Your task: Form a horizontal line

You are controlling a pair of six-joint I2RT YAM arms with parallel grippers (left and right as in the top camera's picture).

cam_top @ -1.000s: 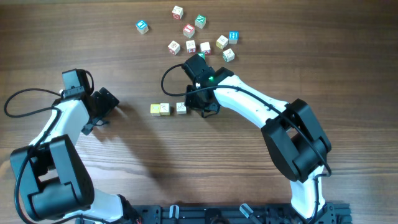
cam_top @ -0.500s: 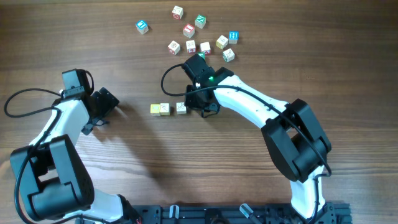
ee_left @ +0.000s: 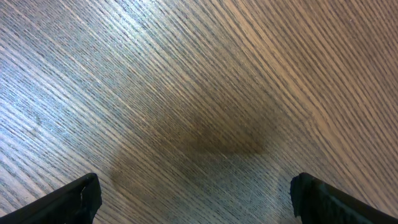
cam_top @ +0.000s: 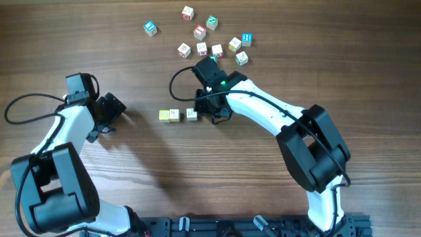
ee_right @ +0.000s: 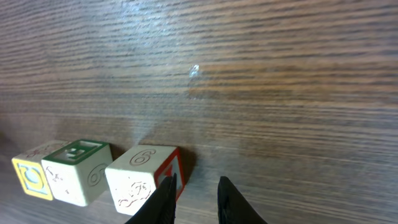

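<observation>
A short row of three tiny cubes lies mid-table: a yellowish cube (cam_top: 164, 115), a pale cube (cam_top: 174, 114) touching it, and another pale cube (cam_top: 191, 114) a small gap further right. The right wrist view shows them as a yellow-faced cube (ee_right: 28, 175), a green-topped cube (ee_right: 74, 171) and a cream cube with a red side (ee_right: 142, 177). My right gripper (cam_top: 209, 113) (ee_right: 194, 186) is nearly shut and empty, with its left finger against the cream cube's red side. My left gripper (cam_top: 113, 120) (ee_left: 196, 193) is wide open over bare wood, far left of the row.
Several loose cubes lie scattered at the back: blue-faced ones (cam_top: 150, 27) (cam_top: 247, 39), a red-faced one (cam_top: 200, 31), a green-faced one (cam_top: 212, 22) and pale ones such as (cam_top: 183, 49). The right arm stretches from the front right across to the row.
My right gripper has edged very slightly left toward the row. The cubes and the left arm have not moved.
</observation>
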